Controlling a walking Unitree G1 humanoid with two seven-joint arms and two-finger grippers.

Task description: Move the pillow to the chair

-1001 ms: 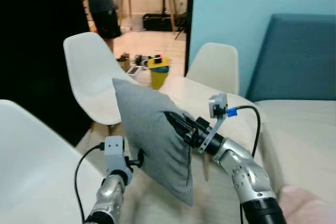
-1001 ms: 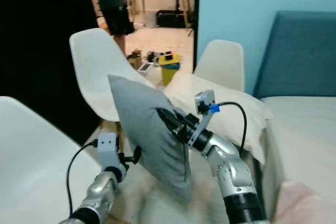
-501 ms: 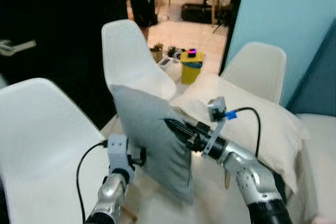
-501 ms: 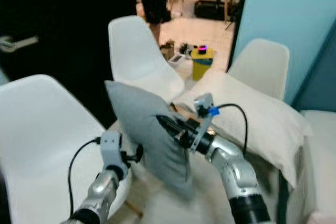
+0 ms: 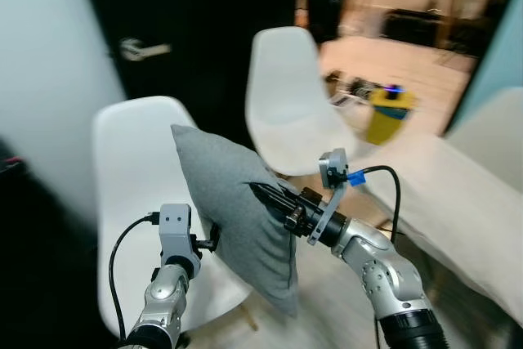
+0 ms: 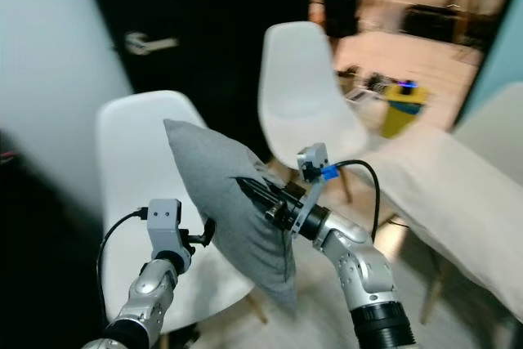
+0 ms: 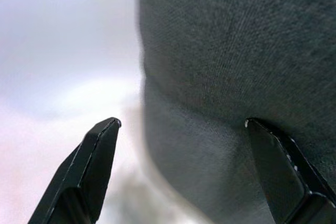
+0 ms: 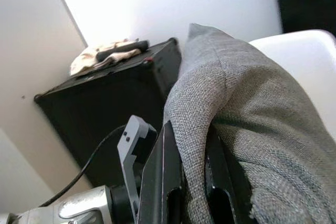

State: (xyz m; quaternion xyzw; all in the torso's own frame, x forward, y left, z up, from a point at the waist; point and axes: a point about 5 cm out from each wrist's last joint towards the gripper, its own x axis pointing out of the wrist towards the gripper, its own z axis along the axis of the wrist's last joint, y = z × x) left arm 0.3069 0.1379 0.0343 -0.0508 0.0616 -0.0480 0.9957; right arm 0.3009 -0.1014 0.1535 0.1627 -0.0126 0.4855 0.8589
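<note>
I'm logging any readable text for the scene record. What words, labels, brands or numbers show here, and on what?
None can be read.
The grey pillow, held by the right pincer, is plain cloth with no tag showing.
The white chair bears no marking.
The yellow bin in the far room is too blurred to show any label.

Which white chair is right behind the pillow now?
The near chair by the dark door, directly behind the grey pillow in the right claw; the other chair stands farther back.
</note>
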